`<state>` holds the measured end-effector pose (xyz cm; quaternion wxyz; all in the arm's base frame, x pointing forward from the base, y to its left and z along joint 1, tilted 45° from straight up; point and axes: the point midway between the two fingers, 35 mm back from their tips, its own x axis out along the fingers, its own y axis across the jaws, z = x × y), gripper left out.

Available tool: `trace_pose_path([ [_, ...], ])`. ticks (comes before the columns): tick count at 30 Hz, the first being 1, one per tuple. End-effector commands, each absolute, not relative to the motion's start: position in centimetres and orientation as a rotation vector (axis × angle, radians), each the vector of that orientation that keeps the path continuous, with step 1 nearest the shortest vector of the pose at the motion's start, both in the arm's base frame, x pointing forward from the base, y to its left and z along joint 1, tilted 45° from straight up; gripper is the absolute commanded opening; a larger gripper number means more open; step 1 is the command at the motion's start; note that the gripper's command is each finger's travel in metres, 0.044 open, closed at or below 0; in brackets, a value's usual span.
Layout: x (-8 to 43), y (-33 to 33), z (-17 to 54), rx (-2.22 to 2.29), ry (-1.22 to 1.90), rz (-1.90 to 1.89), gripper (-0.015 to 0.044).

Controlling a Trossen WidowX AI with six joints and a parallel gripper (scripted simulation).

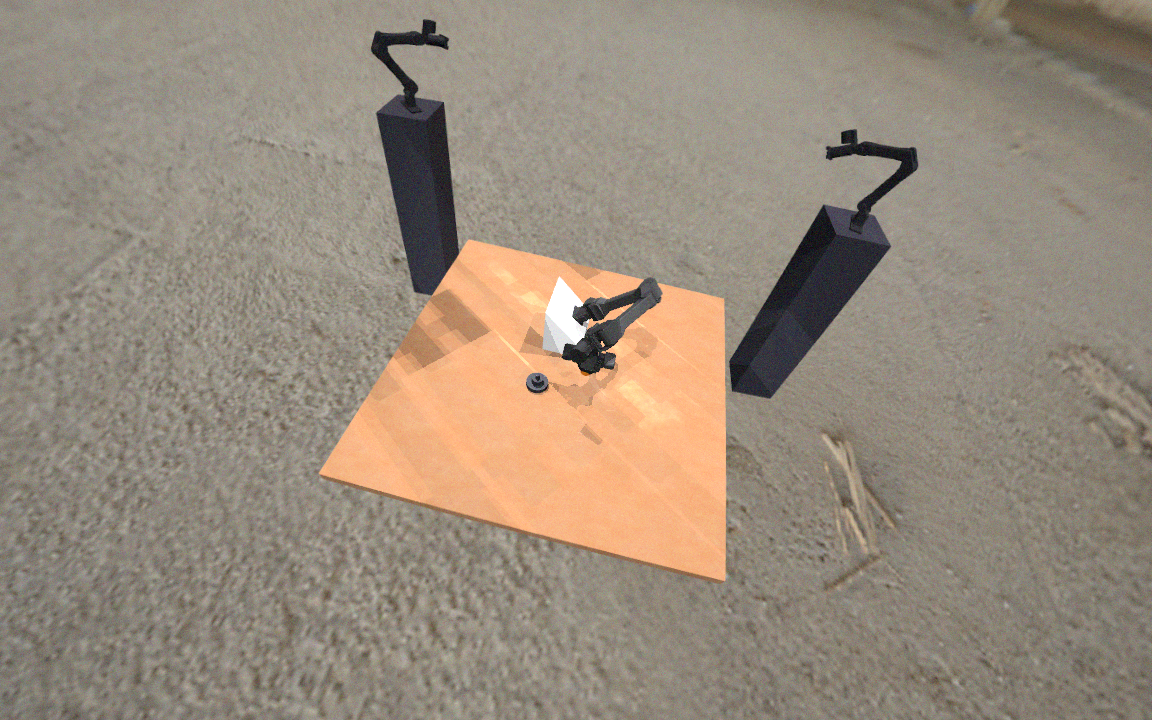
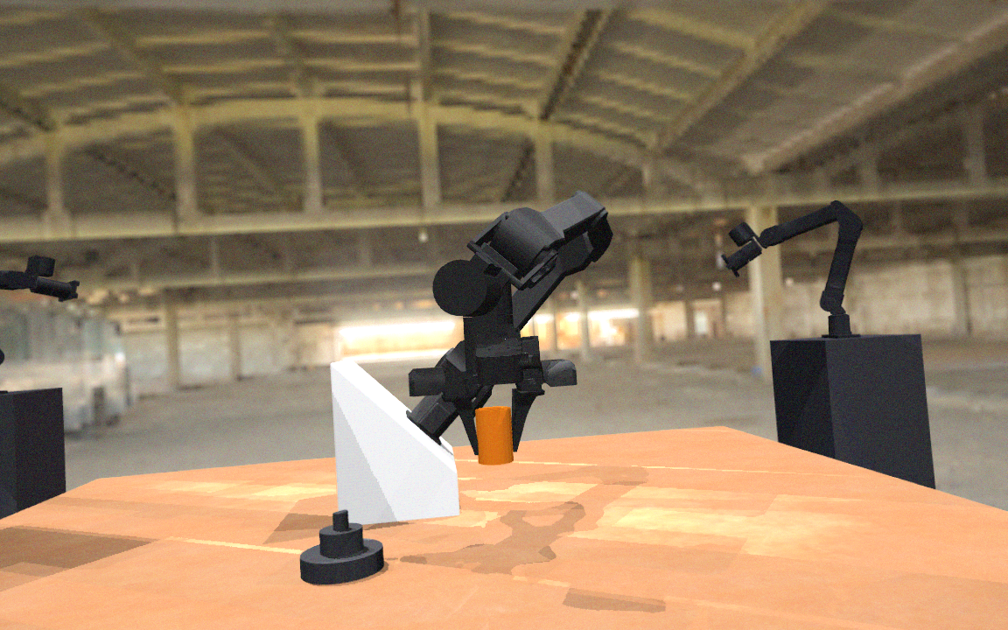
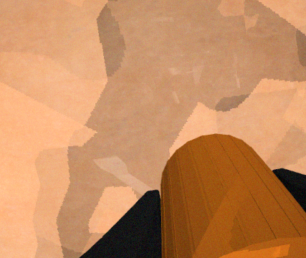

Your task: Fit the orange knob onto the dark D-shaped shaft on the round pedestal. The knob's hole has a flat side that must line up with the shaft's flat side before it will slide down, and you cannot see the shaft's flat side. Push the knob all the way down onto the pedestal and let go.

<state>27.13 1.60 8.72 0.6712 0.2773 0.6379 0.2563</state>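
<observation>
Pincer [image 1: 586,369] [image 2: 496,430] [image 3: 217,191] grips the orange knob [image 1: 584,372] [image 2: 494,435] [image 3: 228,193] between 2 fingers, above the bench [image 1: 508,474] [image 2: 727,579] [image 3: 9,107]. Round pedestal [image 1: 536,384] [image 2: 341,561] stands apart, its shaft [image 1: 537,377] [image 2: 339,519] bare.

Behind and above the hand [image 1: 586,368] [image 2: 495,452] [image 3: 215,211] spreads a big industrial hall: ribbed arched roof [image 2: 296,59], rows of pillars [image 2: 427,149], rough bare floor [image 1: 159,537] [image 2: 648,383].

No lettering, label, brand, number or sign can be read anywhere. Nothing legible shows between or around the fingers [image 2: 521,423].
</observation>
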Motion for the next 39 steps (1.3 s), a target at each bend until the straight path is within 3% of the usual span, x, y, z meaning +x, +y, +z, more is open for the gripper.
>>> trace_pose_path([
  [1, 26.9, -0.1, 10.9, 0.614, 1.421, 0.580, 0.0000],
  [10, 26.4, -1.6, 12.5, 0.619, 1.420, 0.586, 0.0000],
  [39, 29.6, -6.2, 5.7, 0.614, 1.419, 0.581, 0.0000],
])
